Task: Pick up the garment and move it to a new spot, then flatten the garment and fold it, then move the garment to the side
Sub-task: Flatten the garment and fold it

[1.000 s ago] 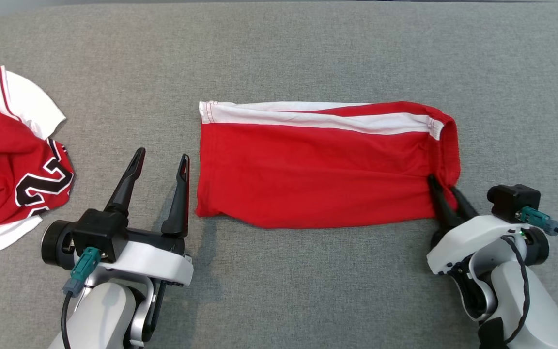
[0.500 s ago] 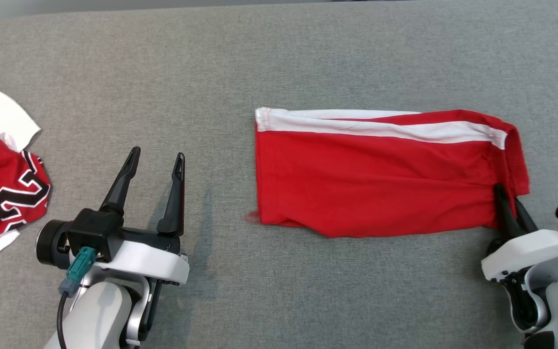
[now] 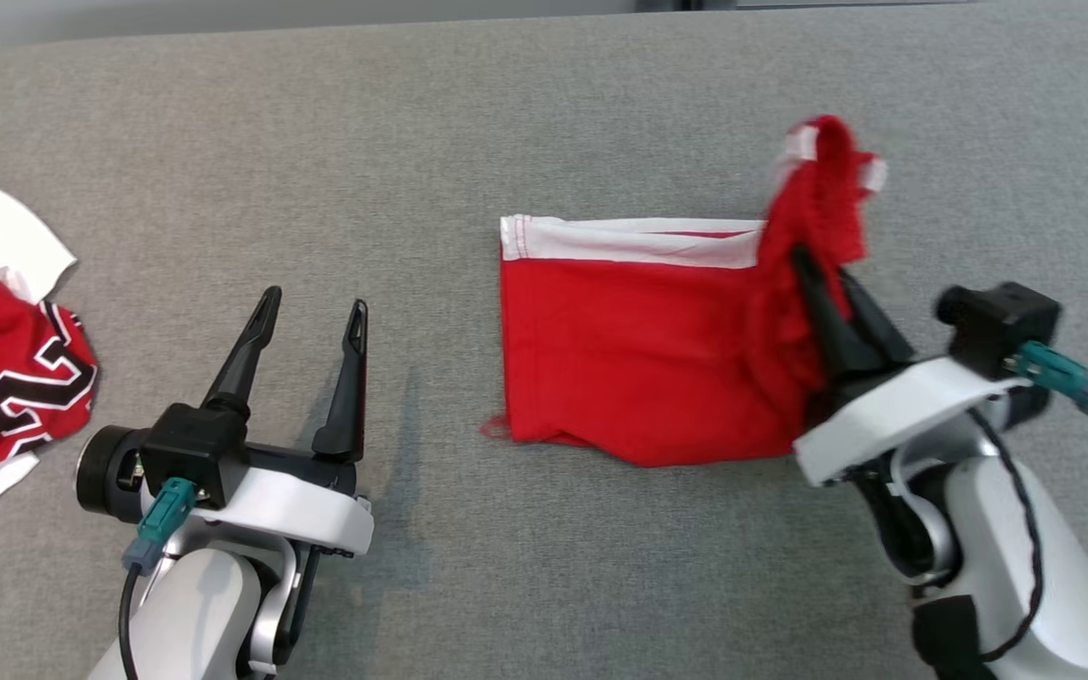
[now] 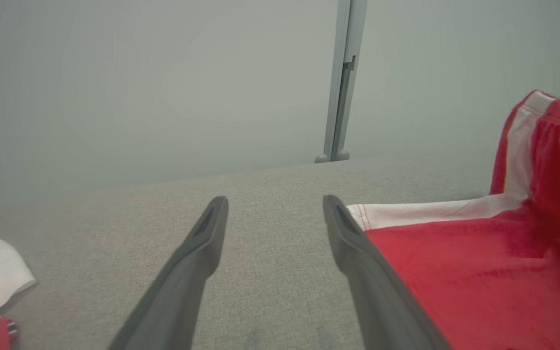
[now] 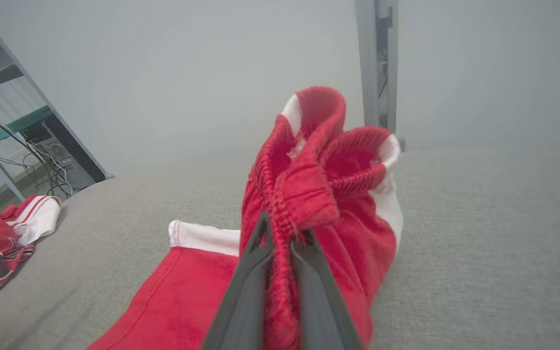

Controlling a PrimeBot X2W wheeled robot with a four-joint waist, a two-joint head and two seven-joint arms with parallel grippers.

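at the far left of the grey padded surface point(image 3: 544, 104) lies a crumpled red and white jersey point(image 3: 6, 378) with black numerals, partly cut off by the edge of the head view. to its right, the left gripper point(image 3: 314, 304) is held over bare surface, its two dark fingers spread wide with nothing between them. it is near the left edge of the garment but apart from it. the garment point(image 3: 629, 349), a pair of red shorts with a white band along the far edge, lies right of centre on the surface. its left part rests flat with the left hem straight, while its right end is up off the surface, bunched into a raised fold. the right gripper point(image 3: 820, 269) has its fingers pinched tight on that raised end, at the gathered elastic waistband. in the right wrist view the waistband stands above the fingertips and curls over them.
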